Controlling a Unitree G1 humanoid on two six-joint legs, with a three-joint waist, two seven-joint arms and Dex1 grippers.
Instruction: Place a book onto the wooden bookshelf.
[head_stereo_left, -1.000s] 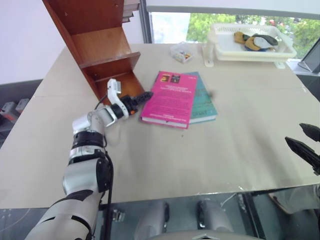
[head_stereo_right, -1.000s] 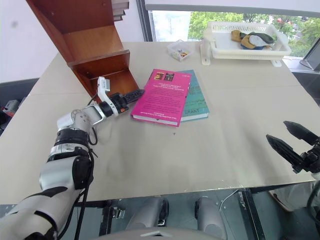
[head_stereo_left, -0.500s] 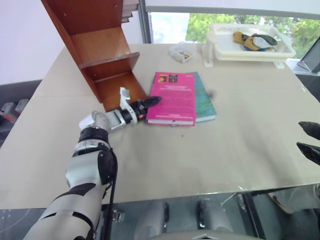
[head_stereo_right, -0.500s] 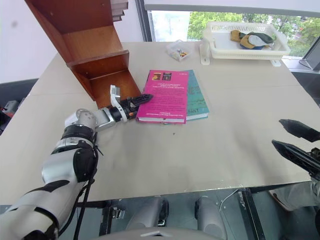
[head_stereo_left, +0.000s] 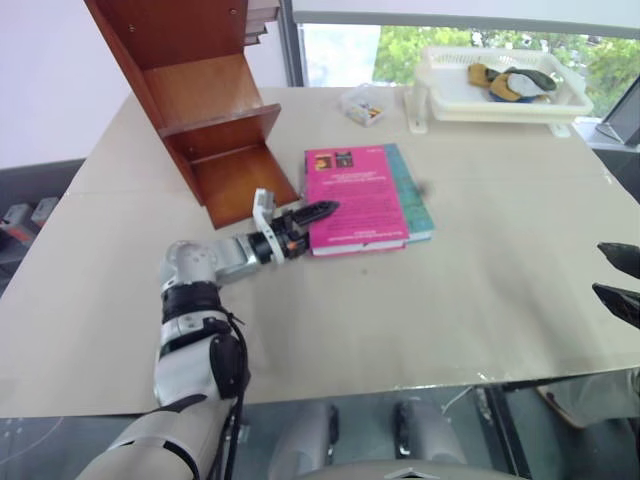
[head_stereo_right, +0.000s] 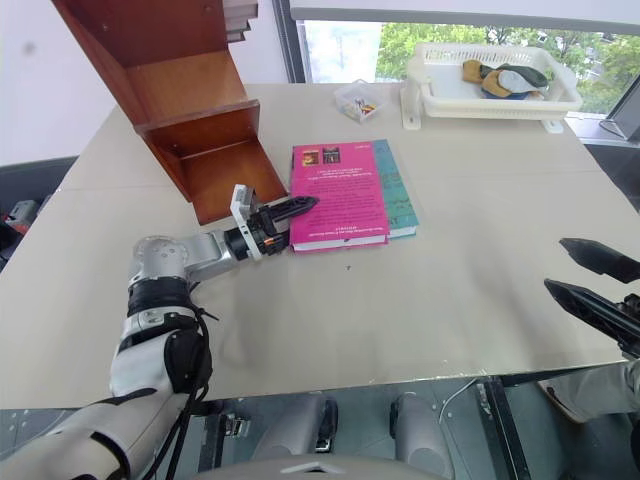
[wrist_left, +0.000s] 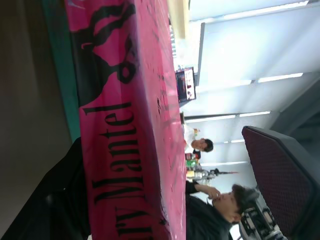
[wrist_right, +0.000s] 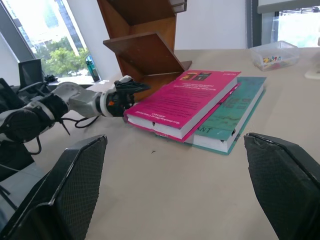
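The thick rectangular book with the bright magenta-pink cover (head_stereo_left: 353, 197) lies flat on the pale beige tabletop (head_stereo_left: 480, 300), stacked on a thinner teal-green book (head_stereo_left: 413, 195) whose long edge shows along the pink one's side away from the shelf. Small dark pictures sit at the pink book's far end. The large reddish-brown polished wooden bookshelf (head_stereo_left: 205, 100) stands on the same tabletop, just beside the pink book on its left, and its lower shelves are bare. The left gripper (head_stereo_left: 312, 215) lies low and level over the tabletop, pointing toward the pink book's near corner on the shelf side; one black finger (head_stereo_left: 322, 211) rests over the cover at that corner, and in the left wrist view the magenta spine with black lettering (wrist_left: 125, 130) is right against the fingers. Its jaws stand wide, set about the book's edge, but whether they actually grip it cannot be told. The right gripper (head_stereo_right: 590, 285) hangs at the tabletop's near right edge, well apart from the pink book, its two black fingers spread wide with nothing between them. Beyond the pink book, toward the window, sit a small clear plastic box (head_stereo_left: 363, 104) and a white plastic basket tray (head_stereo_left: 440, 95) holding some yellow and dark cloth items (head_stereo_left: 510, 82).
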